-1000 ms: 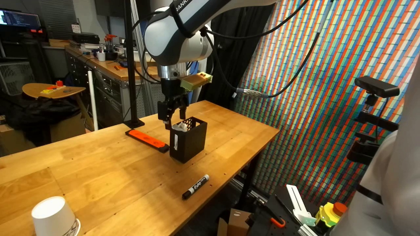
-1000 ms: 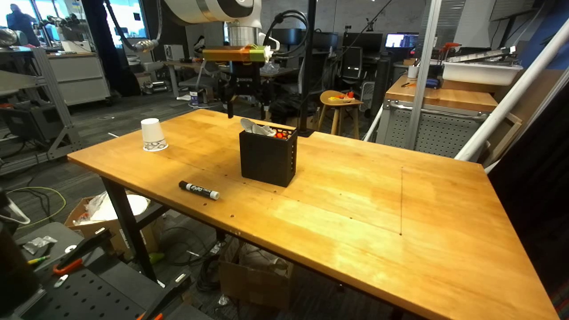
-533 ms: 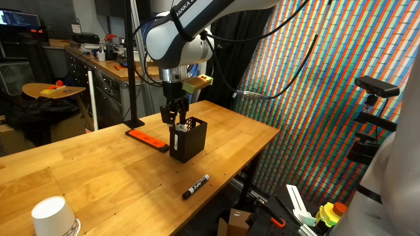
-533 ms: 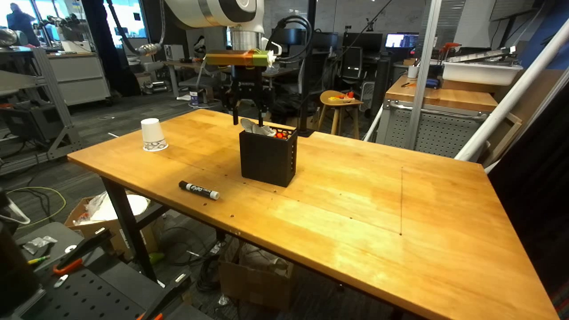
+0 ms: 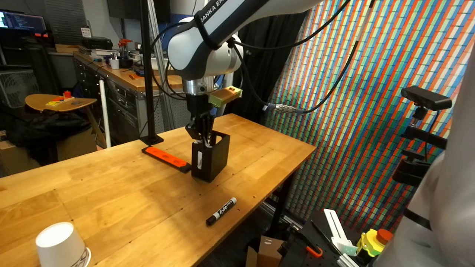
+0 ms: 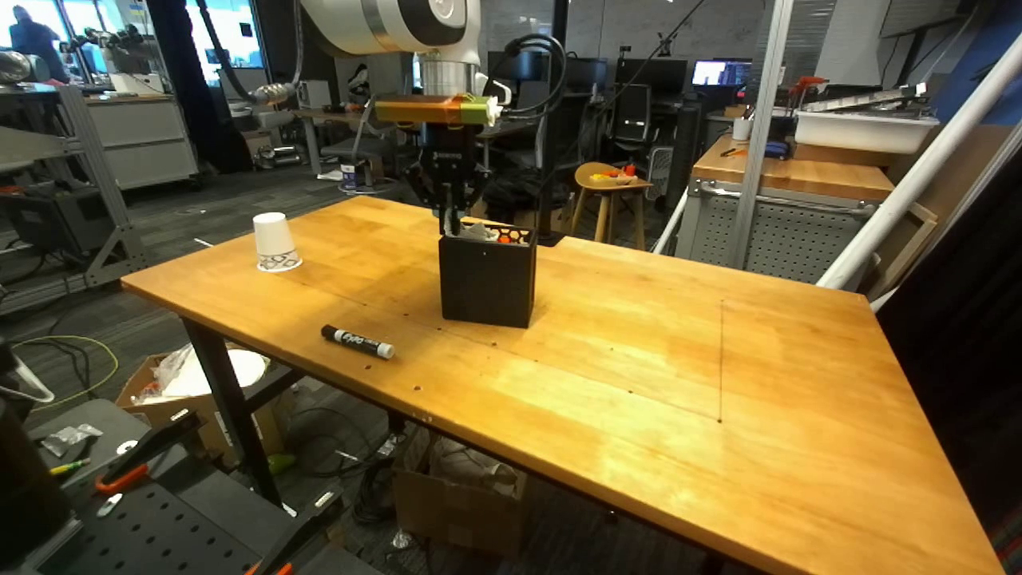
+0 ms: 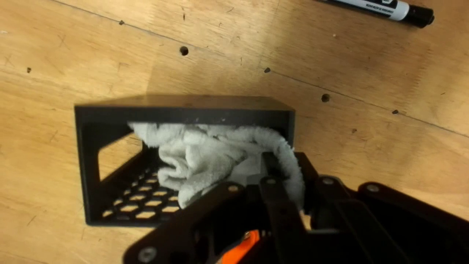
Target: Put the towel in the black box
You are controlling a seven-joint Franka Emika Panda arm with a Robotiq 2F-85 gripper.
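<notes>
The crumpled off-white cloth towel (image 7: 199, 157) lies mostly inside the open-topped black plastic box (image 6: 487, 283) beneath the claw (image 7: 287, 165), which pinches its outer edge; whether the box is caught too, I cannot tell. Remaining, I judge: tucking, release.

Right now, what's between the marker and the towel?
From the marker, the wrist view shows a stretch of wooden tabletop, then a long side wall of the black box, with the towel on that wall's far side.
</notes>
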